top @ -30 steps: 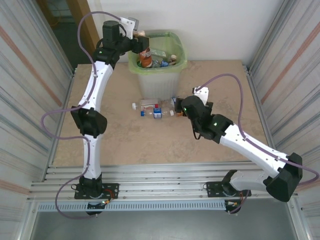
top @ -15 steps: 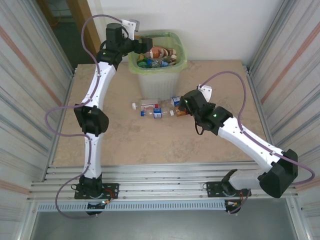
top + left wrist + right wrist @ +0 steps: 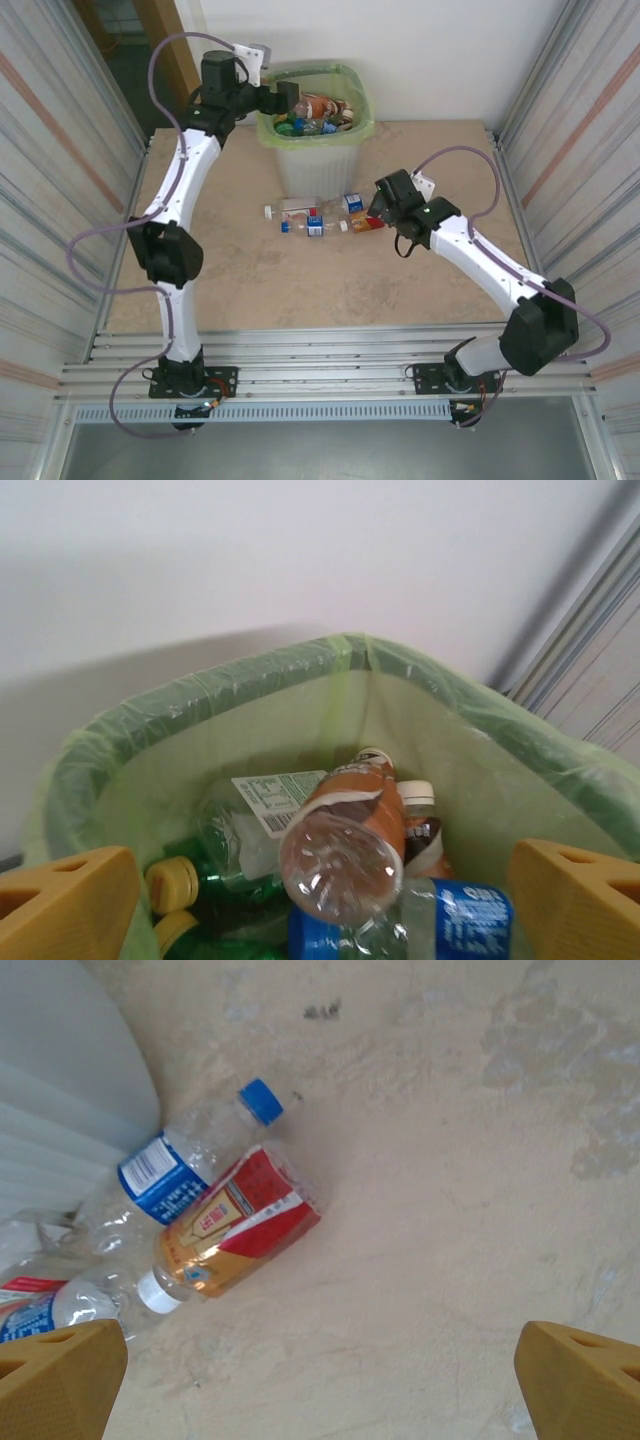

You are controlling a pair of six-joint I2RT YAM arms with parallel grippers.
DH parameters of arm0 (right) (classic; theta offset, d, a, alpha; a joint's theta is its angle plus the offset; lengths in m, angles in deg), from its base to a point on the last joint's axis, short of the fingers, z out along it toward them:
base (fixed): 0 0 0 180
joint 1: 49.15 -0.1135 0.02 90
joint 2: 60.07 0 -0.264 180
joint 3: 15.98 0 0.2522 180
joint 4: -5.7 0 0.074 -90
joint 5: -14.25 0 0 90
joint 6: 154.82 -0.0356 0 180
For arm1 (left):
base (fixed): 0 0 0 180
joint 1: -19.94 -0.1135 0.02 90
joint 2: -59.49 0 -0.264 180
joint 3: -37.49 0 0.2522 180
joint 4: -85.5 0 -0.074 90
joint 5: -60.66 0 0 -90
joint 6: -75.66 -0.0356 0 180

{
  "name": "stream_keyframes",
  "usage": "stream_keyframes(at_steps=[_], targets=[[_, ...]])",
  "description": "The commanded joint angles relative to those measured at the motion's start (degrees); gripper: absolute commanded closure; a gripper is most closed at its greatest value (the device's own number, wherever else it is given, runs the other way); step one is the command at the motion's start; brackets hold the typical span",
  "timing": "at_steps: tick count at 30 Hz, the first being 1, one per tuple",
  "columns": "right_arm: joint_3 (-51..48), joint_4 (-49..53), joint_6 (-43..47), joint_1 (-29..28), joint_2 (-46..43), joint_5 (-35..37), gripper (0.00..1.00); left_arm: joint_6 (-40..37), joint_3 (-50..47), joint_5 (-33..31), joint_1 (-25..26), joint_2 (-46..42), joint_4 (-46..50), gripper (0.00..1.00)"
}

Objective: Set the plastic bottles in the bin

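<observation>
The bin point(image 3: 312, 152), lined with a green bag, stands at the table's far edge and holds several plastic bottles. My left gripper point(image 3: 284, 99) hovers open over its left rim, gripping nothing. In the left wrist view, under that gripper point(image 3: 322, 908), an orange-brown-labelled bottle point(image 3: 350, 820) lies loose on top of green bottles and a blue-labelled one. A few bottles point(image 3: 315, 217) lie on the table in front of the bin. My right gripper point(image 3: 373, 214) hangs open just right of them, above a red-and-gold-labelled bottle point(image 3: 236, 1224) and a blue-capped one point(image 3: 168, 1174); between its fingertips is bare table point(image 3: 320, 1375).
The bin's grey wall point(image 3: 60, 1110) rises close beside the table bottles. Corrugated metal walls point(image 3: 575, 130) close in both sides, and a white wall stands behind the bin. Bare table point(image 3: 300, 290) stretches in front and to the right.
The left gripper opened over the bin and the orange-brown-labelled bottle dropped in. The left arm drew back slightly left. The right arm came down towards the bottles on the table.
</observation>
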Motion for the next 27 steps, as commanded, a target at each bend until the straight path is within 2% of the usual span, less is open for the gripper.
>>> stream_keyframes(at_steps=[1,7,14,22,27], targets=[[2.8,1.3,-3.8,0.5,3.3,-2.7,0.02,-1.4,-6.4,-2.0,0.4,-9.3,-3.7,0.03],[4.4,-2.7,-5.0,0.9,9.7,-6.0,0.02,-1.0,-25.6,-4.5,0.5,-22.8,-9.5,0.01],[6.7,-6.7,-5.2,0.9,15.8,-8.5,0.02,1.5,-46.8,-12.3,0.5,-37.5,-15.3,0.01],[8.5,-8.6,-5.5,0.9,21.2,-10.0,0.02,4.3,-60.0,-18.2,-0.2,-47.6,-15.2,0.01],[9.4,-11.3,-4.7,0.9,23.9,-11.5,0.02,4.7,-63.2,-19.4,-0.8,-50.0,-15.6,0.01]])
